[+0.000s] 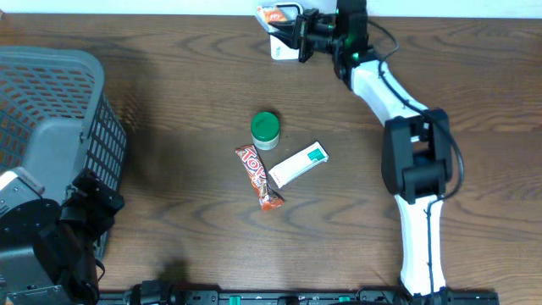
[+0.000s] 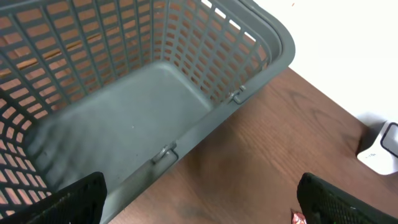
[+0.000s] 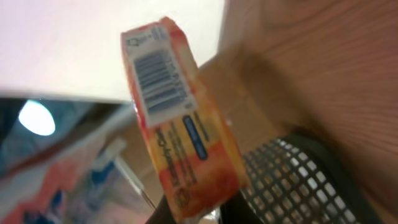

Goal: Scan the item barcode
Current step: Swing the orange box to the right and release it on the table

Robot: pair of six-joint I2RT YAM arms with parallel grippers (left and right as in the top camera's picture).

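Note:
My right gripper [image 1: 298, 32] is at the table's far edge, shut on an orange snack packet [image 1: 272, 13], which it holds beside the white scanner [image 1: 284, 47]. In the right wrist view the packet [image 3: 181, 134] stands up from the gripper [image 3: 199, 214], with its barcode [image 3: 155, 81] near the top, facing the camera. A glossy, blurred surface fills the left of that view. My left gripper [image 1: 88, 202] hovers at the front left by the basket. In its own view it [image 2: 205, 210] is wide open with nothing between the fingers [image 2: 69, 200].
A grey mesh basket [image 1: 51, 110] fills the left side and lies close under the left gripper [image 2: 155, 93]. Mid-table are a green-lidded jar [image 1: 265, 130], a red candy bar [image 1: 258, 176] and a white-and-green box [image 1: 298, 163]. The scanner [image 2: 379, 152] shows at the left wrist view's right edge.

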